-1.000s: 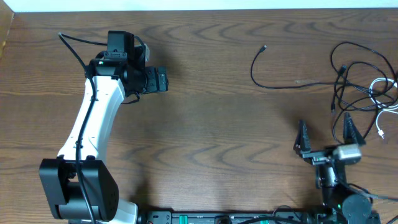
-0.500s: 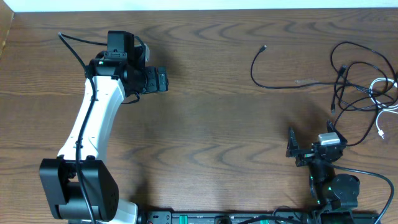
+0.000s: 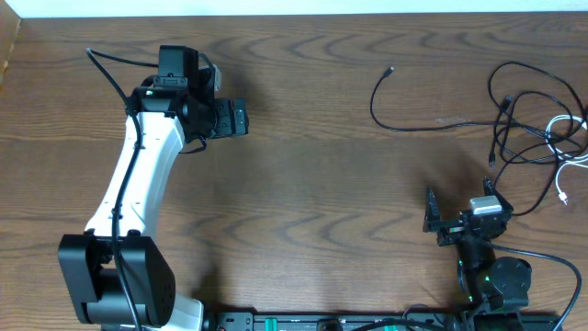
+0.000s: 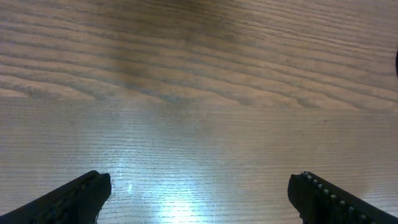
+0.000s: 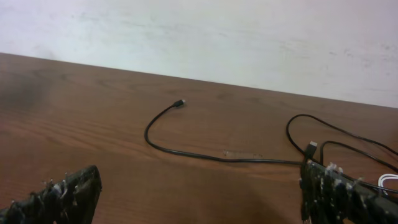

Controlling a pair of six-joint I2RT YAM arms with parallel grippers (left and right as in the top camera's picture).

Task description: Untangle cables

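Far right on the wooden table (image 3: 312,184): the cables (image 3: 528,119), a loose black tangle with one white cable (image 3: 561,179) along its right side. Left of the tangle, a single black strand (image 3: 374,108) curving away, plug end (image 3: 390,70) toward the far edge. Left gripper (image 3: 237,119) far left, well apart from every cable, jaws spread wide over bare wood, nothing between them. Right gripper (image 3: 457,210) near right, on the near side of the tangle, jaws likewise wide apart and empty.
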